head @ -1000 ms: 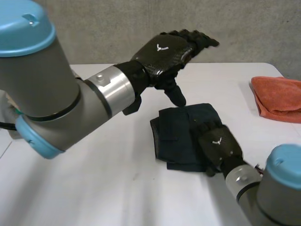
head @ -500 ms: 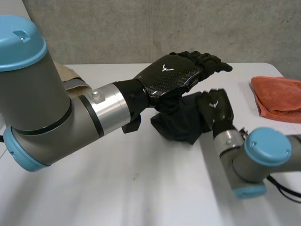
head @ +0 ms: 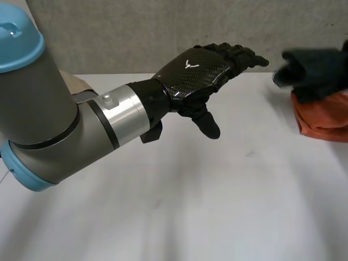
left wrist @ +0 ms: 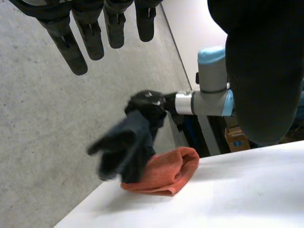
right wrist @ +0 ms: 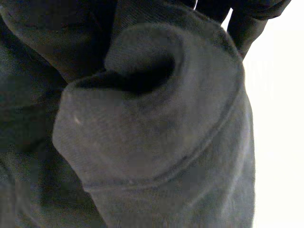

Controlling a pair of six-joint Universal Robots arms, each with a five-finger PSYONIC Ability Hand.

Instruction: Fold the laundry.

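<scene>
Fingers straight and apart, the left hand (head: 196, 70) hovers over the white table (head: 217, 206); the right hand (left wrist: 148, 103) clutches a bunched dark cloth (head: 318, 70) above the orange towel (head: 321, 122).

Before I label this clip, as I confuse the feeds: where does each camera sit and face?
Head view: behind the arms, looking down at the white table; open left hand shows.
Left wrist view: on the left wrist, looking past its fingers at the right hand holding the dark cloth.
Right wrist view: on that wrist, facing the dark cloth it holds.
Shared: head and left wrist views both show the orange cloth.
</scene>
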